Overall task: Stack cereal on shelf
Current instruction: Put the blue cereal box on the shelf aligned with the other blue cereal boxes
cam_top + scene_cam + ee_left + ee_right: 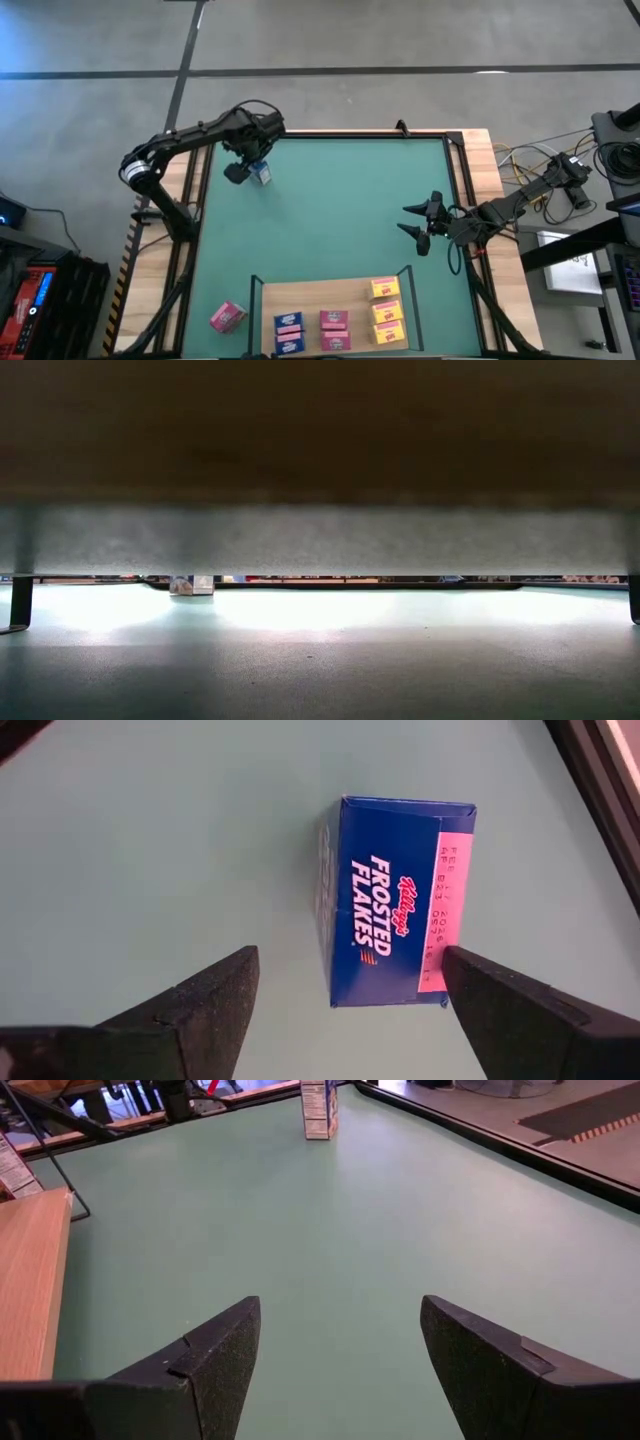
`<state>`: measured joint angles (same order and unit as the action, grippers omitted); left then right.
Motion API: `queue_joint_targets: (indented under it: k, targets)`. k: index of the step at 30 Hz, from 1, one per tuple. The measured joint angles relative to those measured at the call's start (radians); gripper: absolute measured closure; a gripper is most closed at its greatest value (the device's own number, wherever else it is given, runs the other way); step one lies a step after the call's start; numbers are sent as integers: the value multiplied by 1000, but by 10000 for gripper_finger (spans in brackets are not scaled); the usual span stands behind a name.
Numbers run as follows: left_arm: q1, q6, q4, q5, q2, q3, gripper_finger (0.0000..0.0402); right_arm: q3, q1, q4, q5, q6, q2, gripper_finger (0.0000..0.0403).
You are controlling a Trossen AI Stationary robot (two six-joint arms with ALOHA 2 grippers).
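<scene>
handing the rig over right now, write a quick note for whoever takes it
Left end effector: open, over the blue cereal box at the far left of the green mat, fingers either side, not closed on it.
Right end effector: open, holding nothing, waiting over the mat's right side.
On the shelf: three yellow boxes, two pink, two blue.
Off the shelf: a pink box on the mat just left of the shelf.
Left to do: grasp the blue box and place it, then the loose pink one.
</scene>
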<state>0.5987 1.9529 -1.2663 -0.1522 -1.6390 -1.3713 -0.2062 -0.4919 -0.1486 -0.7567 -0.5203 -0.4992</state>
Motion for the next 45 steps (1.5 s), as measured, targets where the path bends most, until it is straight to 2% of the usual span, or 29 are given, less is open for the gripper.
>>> queue_joint_targets:
  k: [15, 25, 37, 45]
  targets:
    - [9, -5, 10, -12, 4, -4, 104, 0, 0, 0, 0, 0, 0, 138]
    - [8, -108, 19, -31, 4, 0, 104, 0, 0, 0, 0, 0, 0, 138]
    - [19, -173, 100, 6, 11, 61, 104, 0, 0, 0, 0, 0, 0, 138]
    - [19, -162, 110, -18, 17, 74, 104, 0, 0, 0, 0, 0, 0, 138]
